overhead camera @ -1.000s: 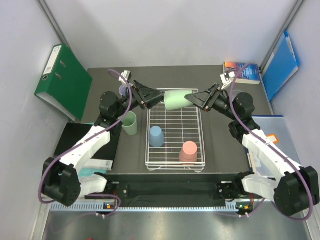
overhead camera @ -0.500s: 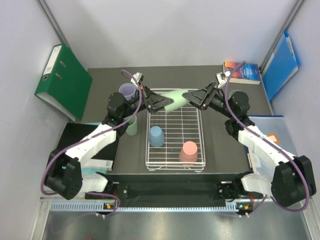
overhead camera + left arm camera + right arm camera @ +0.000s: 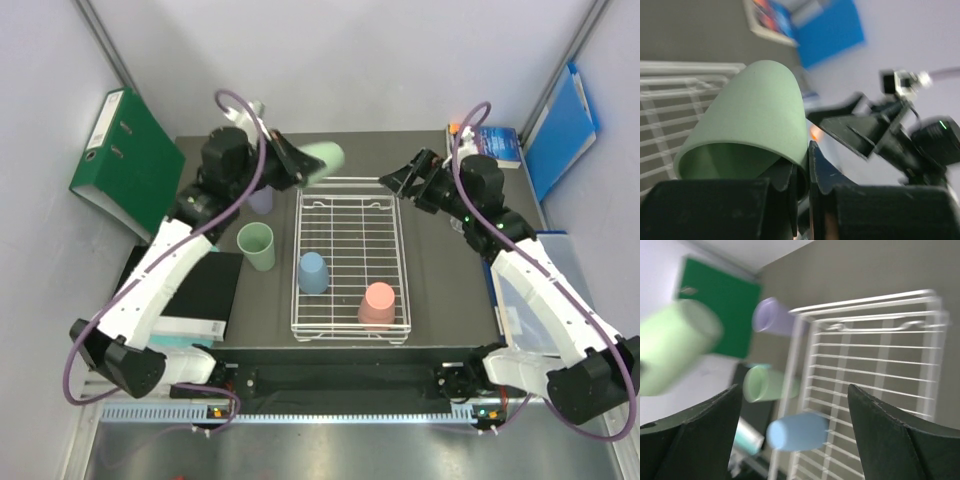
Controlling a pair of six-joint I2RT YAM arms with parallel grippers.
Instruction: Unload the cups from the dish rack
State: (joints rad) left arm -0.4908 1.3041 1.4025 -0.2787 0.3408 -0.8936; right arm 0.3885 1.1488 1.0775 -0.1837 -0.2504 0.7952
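Observation:
My left gripper (image 3: 300, 170) is shut on the rim of a mint green cup (image 3: 322, 160), held tilted in the air above the far left corner of the white dish rack (image 3: 398, 250). In the left wrist view the fingers pinch the cup (image 3: 750, 115) wall at its rim. My right gripper (image 3: 395, 182) stands open and empty over the rack's far right corner; its jaws are wide apart (image 3: 794, 390). A light blue cup (image 3: 313, 272) and a salmon pink cup (image 3: 377, 303) stand upside down in the rack. A second green cup (image 3: 256, 246) and a lilac cup (image 3: 260, 200) stand on the table to its left.
A green binder (image 3: 125, 160) leans at the far left. A blue folder (image 3: 562, 130) and a book (image 3: 490, 143) lie at the far right. A black notebook (image 3: 195, 290) lies left of the rack, beside the green cup.
The left gripper closed on the green cup's rim and carried it up and back to the left. The right gripper let go of it, opened wide and drew back to the right.

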